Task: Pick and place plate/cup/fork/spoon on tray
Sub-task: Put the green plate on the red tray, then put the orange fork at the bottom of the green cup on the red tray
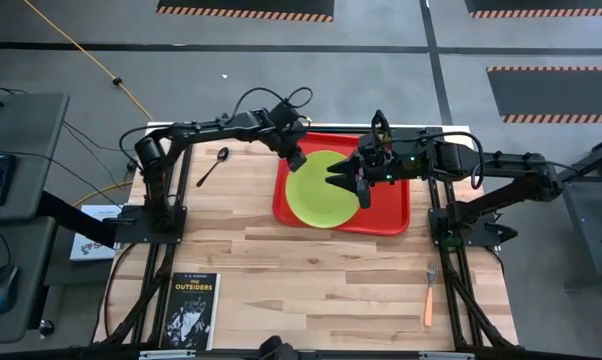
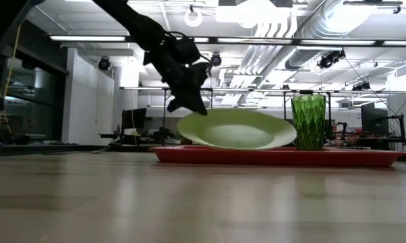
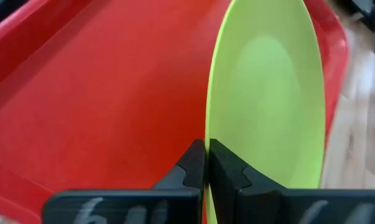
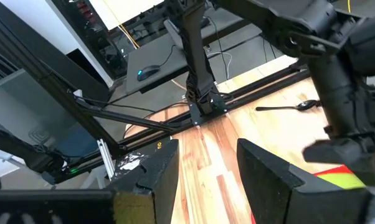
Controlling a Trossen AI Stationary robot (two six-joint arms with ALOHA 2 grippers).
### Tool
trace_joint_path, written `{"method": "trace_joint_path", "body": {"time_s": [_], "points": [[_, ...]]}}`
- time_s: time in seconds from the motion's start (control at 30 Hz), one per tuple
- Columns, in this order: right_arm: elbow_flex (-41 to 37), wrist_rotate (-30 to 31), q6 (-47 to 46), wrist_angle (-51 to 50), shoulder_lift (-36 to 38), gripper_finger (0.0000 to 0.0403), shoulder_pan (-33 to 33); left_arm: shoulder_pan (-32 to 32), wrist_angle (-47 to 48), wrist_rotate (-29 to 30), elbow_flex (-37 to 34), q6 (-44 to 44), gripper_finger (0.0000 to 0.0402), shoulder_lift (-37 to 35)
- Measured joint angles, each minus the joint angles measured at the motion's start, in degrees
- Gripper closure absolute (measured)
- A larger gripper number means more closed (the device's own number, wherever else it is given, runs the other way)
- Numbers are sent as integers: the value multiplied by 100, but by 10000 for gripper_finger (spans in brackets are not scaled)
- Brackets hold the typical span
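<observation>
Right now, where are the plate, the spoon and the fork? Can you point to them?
plate [image 1: 316,195], high view, bare middle of the green plate.
spoon [image 1: 222,155], high view, its dark bowl.
fork [image 1: 428,305], high view, its orange handle.

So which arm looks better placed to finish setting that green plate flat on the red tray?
The left. Its fingers are shut on the plate rim, holding it tilted over the tray. The right gripper hovers open, holding nothing.
</observation>
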State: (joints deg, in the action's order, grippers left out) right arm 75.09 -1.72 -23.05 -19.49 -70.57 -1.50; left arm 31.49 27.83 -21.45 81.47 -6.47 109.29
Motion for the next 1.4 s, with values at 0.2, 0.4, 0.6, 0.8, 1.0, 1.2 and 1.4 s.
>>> {"method": "trace_joint_path", "body": {"time_s": [0.2,0.4,0.6,0.8,1.0,1.2,1.4], "points": [[0,0,0,0,0,249,0,139,-53,305,0,-61,401,244],[0,0,-46,2,0,249,0,287,-83,738,0,-48,390,284],[0,0,-46,4,0,249,0,411,-75,843,0,3,366,299],[0,1,-47,7,0,249,0,415,-94,928,-2,75,305,328],[0,2,-46,7,0,249,0,532,4,986,-2,134,236,220],[0,2,-238,7,0,249,-1,792,9,695,-2,190,205,-398],[0,-86,-929,-9,0,249,-2,941,-614,-652,-357,-827,202,-1361]]}}
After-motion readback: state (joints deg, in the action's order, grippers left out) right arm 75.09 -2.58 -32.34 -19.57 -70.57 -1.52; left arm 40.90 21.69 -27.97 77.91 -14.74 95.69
